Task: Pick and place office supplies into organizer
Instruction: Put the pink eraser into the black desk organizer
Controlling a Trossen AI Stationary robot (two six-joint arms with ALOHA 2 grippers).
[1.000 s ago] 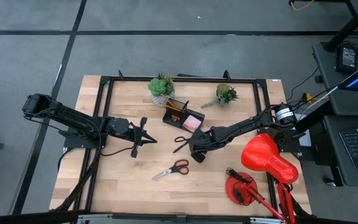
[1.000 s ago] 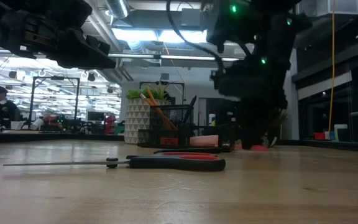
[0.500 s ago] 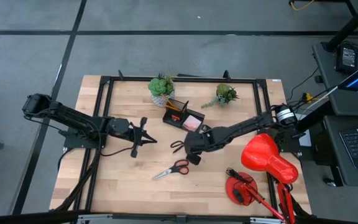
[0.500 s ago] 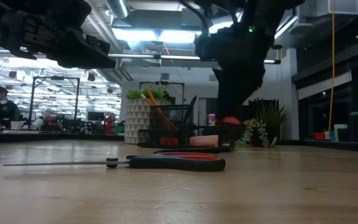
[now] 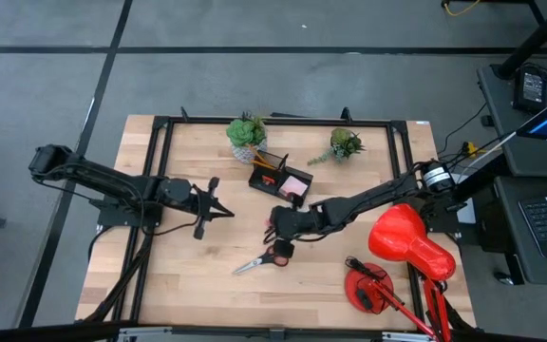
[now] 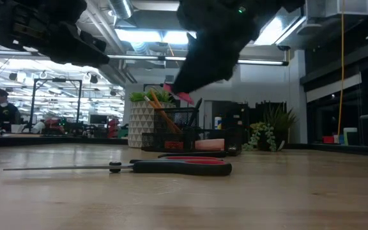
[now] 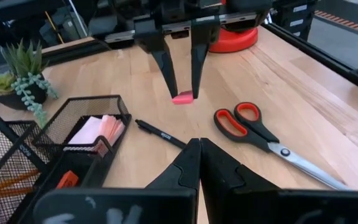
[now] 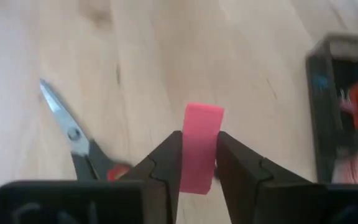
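right gripper (image 7: 180,96): fingers pinching a small pink rubber eraser (image 8: 201,146) between the tips, hanging clear above the wooden desk (image 5: 188,275)
eraser position: clamped low between the fingers, part poking out past the tips
left gripper (image 5: 224,211): fingers pressed together, empty, waiting well off to the side of the right fingers
organizer (image 5: 281,178): black wire-mesh desk organizer, near the right fingers, pink sticky pad (image 7: 98,129) sitting in its low tray
scissors (image 7: 260,134): red-handled steel scissors lying flat just beside and below the right fingers, black pen (image 7: 160,134) lying between fingers and organizer
step judged: carrying eraser to organizer
doing it well: keeping squeeze steady, staying above the mesh rim, centring over the low tray before letting go; eraser is likely to bounce if dropped high
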